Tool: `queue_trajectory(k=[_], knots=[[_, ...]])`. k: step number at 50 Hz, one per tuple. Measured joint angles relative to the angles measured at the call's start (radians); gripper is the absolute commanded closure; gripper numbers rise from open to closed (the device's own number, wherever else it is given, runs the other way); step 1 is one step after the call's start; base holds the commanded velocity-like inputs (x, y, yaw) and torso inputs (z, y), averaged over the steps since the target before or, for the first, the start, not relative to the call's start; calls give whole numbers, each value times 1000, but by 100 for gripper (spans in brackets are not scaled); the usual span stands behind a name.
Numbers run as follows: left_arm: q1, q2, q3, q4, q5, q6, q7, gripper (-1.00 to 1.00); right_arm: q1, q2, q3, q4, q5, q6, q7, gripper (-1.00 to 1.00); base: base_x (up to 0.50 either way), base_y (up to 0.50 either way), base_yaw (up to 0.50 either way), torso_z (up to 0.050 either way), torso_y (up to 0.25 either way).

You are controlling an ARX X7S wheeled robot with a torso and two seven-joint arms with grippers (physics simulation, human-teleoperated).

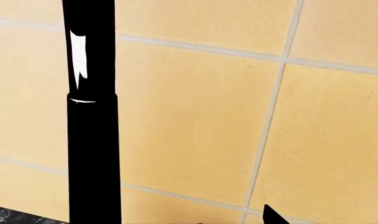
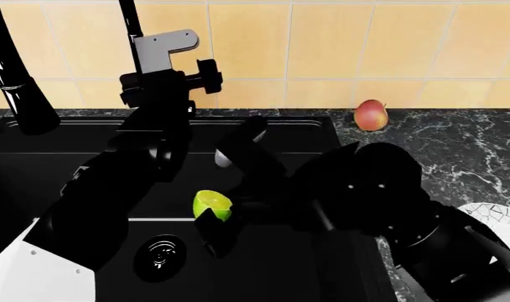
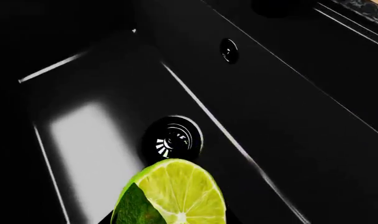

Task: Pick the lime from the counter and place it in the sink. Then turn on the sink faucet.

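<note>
My right gripper is shut on the lime, a yellow-green half with a pale cut face, and holds it above the black sink. In the right wrist view the lime hangs over the round drain; the overflow hole is on the basin wall. My left gripper is raised at the tiled back wall and looks open and empty. In the left wrist view the glossy black faucet tube stands close beside one fingertip. The faucet rises behind my left gripper. Its lever is not visible.
A red-and-yellow apple-like fruit sits on the dark marble counter behind and right of the sink. A white plate lies at the right edge. The yellow tile wall backs the counter. The drain shows below the lime.
</note>
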Motion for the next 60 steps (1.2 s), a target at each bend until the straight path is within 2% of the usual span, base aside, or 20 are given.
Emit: queue_trajectory(k=[23,47,48,60], knots=[[-2,0,60,0,-60,10,6,-100,-94,-58,-180,126,-130,-95,-160,100,0,0,0,0,0],[0,0,86,0,-87,15,11,-100,-144,-55,-223,164,-147,-116,-178,100,0,0,0,0,0],[0,0,86,0,-87,15,11,-100,-144,-54,-223,164,-147,-116,-178,-100,0,0,0,0,0],[-2,0,75,0,-81,10,10,-100,-139,-46,-223,152,-142,-109,-180,-100,0,0,0,0,0]])
